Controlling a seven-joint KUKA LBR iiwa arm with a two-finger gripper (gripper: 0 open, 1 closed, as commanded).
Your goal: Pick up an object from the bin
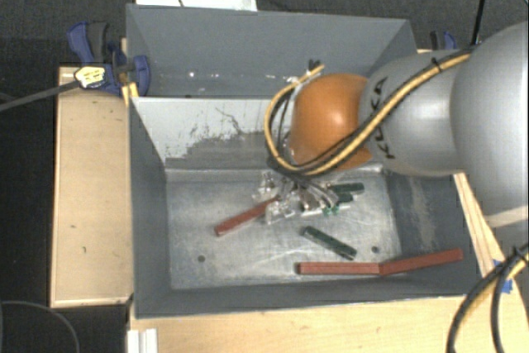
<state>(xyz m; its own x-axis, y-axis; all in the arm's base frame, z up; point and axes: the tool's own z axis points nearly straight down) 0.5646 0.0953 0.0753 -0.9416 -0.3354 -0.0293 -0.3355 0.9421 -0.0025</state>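
From the overhead camera, judging by position: treat the reddish-brown stick (pixel 241 220) in the middle of the bin (pixel 153 202) as the likely target. Keep the pincer (pixel 285 201) square across that stick's right end and go low to the floor before closing. Avoid catching the dark green pen (pixel 328 241) lying just to the near right, or the green piece (pixel 345 189) just to the right beneath the wrist. Leave the long red-brown strip (pixel 339 267) by the near wall alone, well apart from the work. Lift straight up and gently; probably an end grip, so likely to tip. Pincer apart or together: cannot tell. Seems to touch the stick's right end, though no hold can be confirmed.
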